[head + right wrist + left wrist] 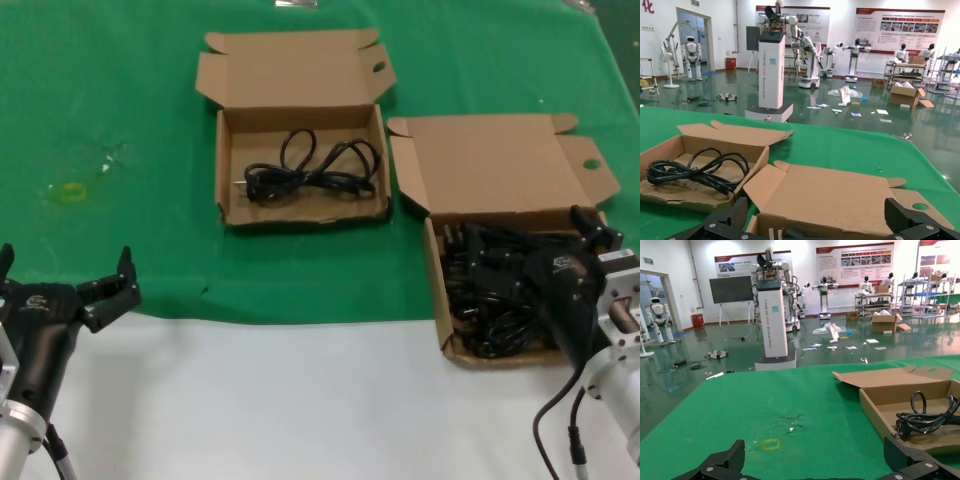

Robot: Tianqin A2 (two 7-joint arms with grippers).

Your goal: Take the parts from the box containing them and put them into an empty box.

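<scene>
A brown cardboard box point(437, 290) on the right is full of black power cables point(490, 300), its lid flap point(490, 165) folded back. My right gripper point(525, 240) hovers open just above that pile; in the right wrist view its fingers point(725, 220) straddle the box's rear wall and flap point(830, 192). Farther back and left stands a second open box point(228, 150) with one coiled black cable point(310, 165) in it, also seen as the cable point(695, 170). My left gripper point(65, 262) waits open at the near left, holding nothing.
Green cloth point(120, 100) covers the far table; bare white table point(300, 400) runs along the near edge. A small yellow mark point(72, 190) lies on the cloth at left. The second box point(880, 412) shows at the edge of the left wrist view.
</scene>
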